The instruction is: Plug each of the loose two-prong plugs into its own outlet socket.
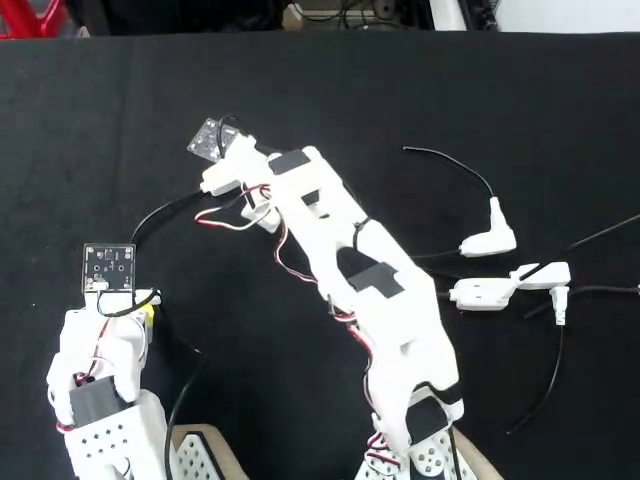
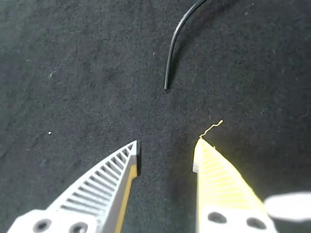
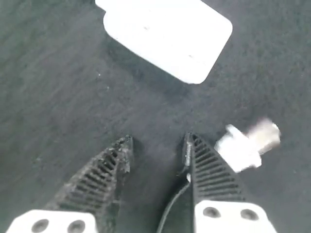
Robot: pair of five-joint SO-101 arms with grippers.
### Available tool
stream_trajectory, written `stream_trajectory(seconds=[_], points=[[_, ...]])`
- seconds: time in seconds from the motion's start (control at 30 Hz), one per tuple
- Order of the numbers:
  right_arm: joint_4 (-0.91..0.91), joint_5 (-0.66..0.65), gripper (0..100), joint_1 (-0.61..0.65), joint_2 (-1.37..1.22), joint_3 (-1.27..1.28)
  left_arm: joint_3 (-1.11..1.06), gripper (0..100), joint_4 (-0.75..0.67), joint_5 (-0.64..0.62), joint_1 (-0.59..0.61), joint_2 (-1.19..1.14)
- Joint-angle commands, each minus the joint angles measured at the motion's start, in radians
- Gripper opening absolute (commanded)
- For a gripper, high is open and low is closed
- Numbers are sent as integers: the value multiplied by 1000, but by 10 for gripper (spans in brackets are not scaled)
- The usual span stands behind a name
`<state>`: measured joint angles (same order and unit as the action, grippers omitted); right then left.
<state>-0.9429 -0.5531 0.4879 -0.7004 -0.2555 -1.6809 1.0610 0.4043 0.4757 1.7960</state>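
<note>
Scanning the table [image 1: 90, 110] from above and spotting white plug parts bunched at 3 o'clock, well apart from both arm bases. Anything seated yet?

Hard to call. Seeing one angled plug [image 1: 490, 238] lying loose on its cable. Just toward 4 o'clock from it, noting a stubby white body [image 1: 480, 293] end to end with a second white body [image 1: 545, 275]. Cannot tell whether mated or merely close.

Got the right claw? Gripping anything?

Gripping nothing. Finding the right claw [image 3: 157, 137] spread open above bare cloth, out at about 11 o'clock on the long reach. Picking out a white block [image 3: 167, 36] just ahead of the fingertips and a small metal-tipped plug [image 3: 248, 143] just beside one finger. Cannot judge contact with that finger.

And the left claw?

Open as well. Placing the left claw [image 2: 167, 143] low at 7 o'clock, holding nothing, with a bare black cable end [image 2: 167, 77] lying ahead of it.

So which step?

Reads as the pick-up, judging by that small plug so near the right fingers and nothing in either grip.

And next?

Calls for a sideways shift to straddle the plug body, then closing firmly with the prongs left free. After that, turning the prongs toward a socket face, lining up squarely and pushing straight in. Worth minding cable drag and a tilted entry, either likely to skid the socket across the cloth.
</note>
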Motion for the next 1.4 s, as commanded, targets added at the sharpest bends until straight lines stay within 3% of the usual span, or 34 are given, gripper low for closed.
stream_trajectory(seconds=[0.0,0.1,0.37,0.73,1.03,1.37], points=[[14,6,71,-38,-2,-64,-19,195,-12,11,-4,3],[-40,6,13,-44,25,-68,-19,195,-12,11,-4,3],[-172,68,67,-68,200,-56,-19,195,-12,11,-4,3],[196,114,71,-157,203,188,-19,195,-12,11,-4,3],[215,327,183,-133,208,209,-19,195,-12,11,-4,3],[199,328,183,-9,173,197,-19,195,-12,11,-4,3]])
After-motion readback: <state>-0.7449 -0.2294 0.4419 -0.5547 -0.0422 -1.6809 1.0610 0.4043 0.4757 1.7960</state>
